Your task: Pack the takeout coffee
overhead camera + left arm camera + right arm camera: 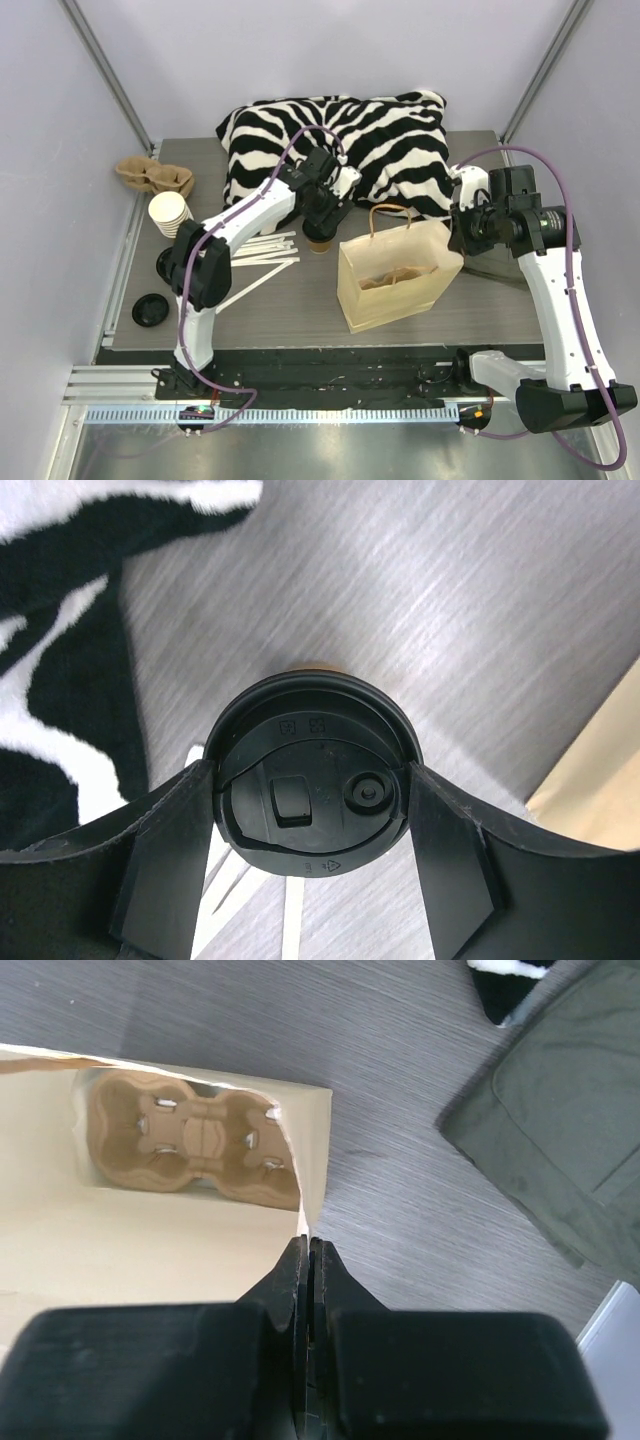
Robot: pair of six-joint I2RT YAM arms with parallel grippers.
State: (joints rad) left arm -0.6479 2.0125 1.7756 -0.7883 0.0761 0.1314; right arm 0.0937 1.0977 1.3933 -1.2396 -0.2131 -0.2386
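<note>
Jaws, left gripper (310, 775): spread, straddling the takeout coffee (312, 720) at lid rim. Right gripper (308, 1245): pressed together on the paper bag (150, 1250) rim; cup carrier (190, 1145) inside bag.

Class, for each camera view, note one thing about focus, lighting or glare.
Top external: even soft light on the paper bag, no glare. Left wrist: takeout coffee lid sharp, tabletop grain smeared. Right wrist: bag interior bright, right hand dark and soft up close.

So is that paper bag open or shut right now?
Open. The bag gapes at the top, the right gripper pinches its edge, and a cup carrier shows inside.
</note>
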